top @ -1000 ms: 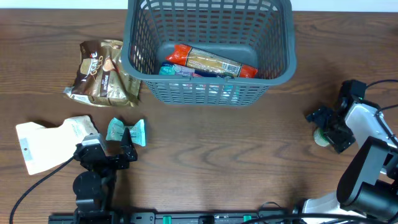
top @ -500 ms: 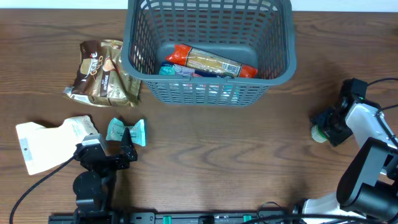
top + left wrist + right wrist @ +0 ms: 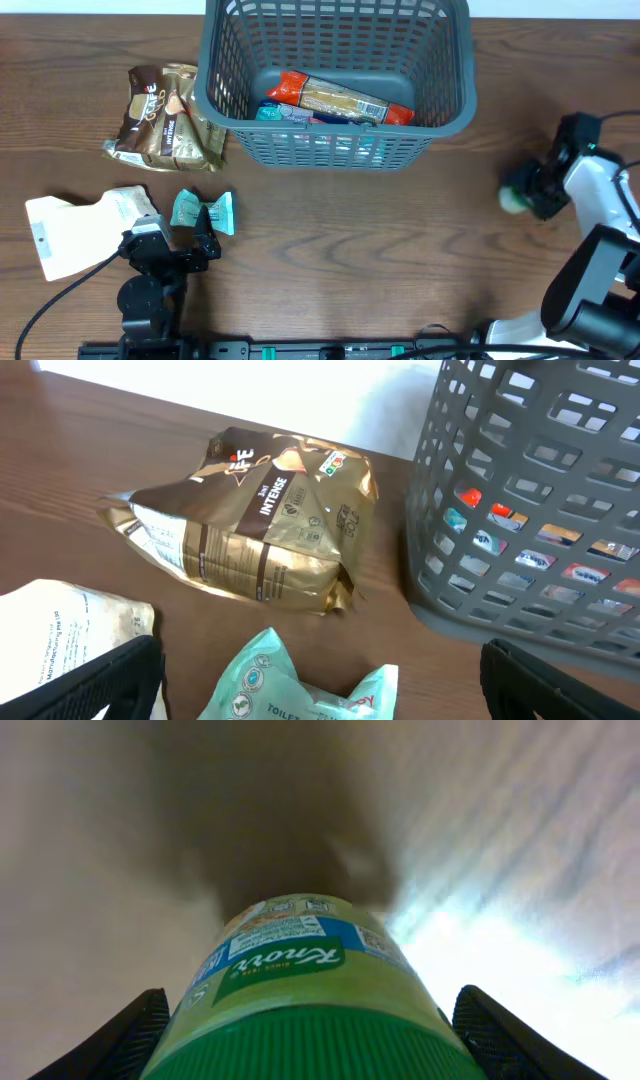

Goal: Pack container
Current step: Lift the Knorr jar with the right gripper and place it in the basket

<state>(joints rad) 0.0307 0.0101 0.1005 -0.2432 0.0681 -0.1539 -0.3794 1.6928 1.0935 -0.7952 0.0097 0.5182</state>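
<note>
Since jaws narrowed, right gripper (image 3: 533,189) now pinches Knorr jar (image 3: 298,982), three o'clock; left gripper (image 3: 178,242) spread. Jar judged ready for container (image 3: 330,146), twelve o'clock.

I see a brown wood-grain table (image 3: 330,250), with a thin black cable (image 3: 62,287) lying across its near-left corner.

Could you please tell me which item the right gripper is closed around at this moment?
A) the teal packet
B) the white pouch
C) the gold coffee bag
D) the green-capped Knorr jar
D: in the right wrist view the green-capped Knorr jar sits clamped between the two fingers of the right gripper, filling the space between them.
</note>
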